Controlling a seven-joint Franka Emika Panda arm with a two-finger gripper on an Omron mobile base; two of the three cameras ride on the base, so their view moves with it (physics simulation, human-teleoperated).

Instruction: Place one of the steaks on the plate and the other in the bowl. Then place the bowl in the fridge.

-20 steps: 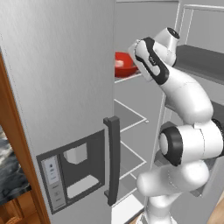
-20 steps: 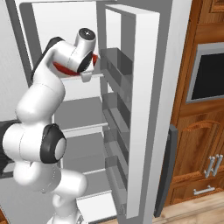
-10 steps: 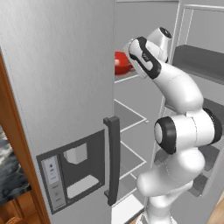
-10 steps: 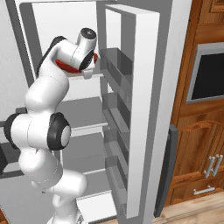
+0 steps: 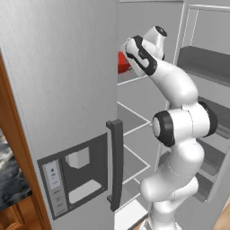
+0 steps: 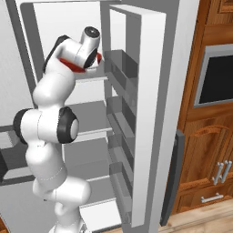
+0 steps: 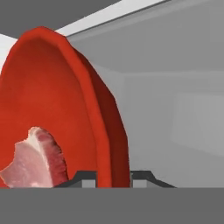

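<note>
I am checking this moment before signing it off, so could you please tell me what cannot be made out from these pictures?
- Left base view: most of the bowl, hidden by the closed fridge door and the arm.
- Right base view: the bowl shows as a sliver behind the wrist, so its seating on the shelf is unclear.
- Hand view: the steak is partly hidden by the grey gripper body.

The robot arm is shiny white and made of fat round parts. Dark rings sit where the parts join. Its gripper has two small dark fingers.
</note>
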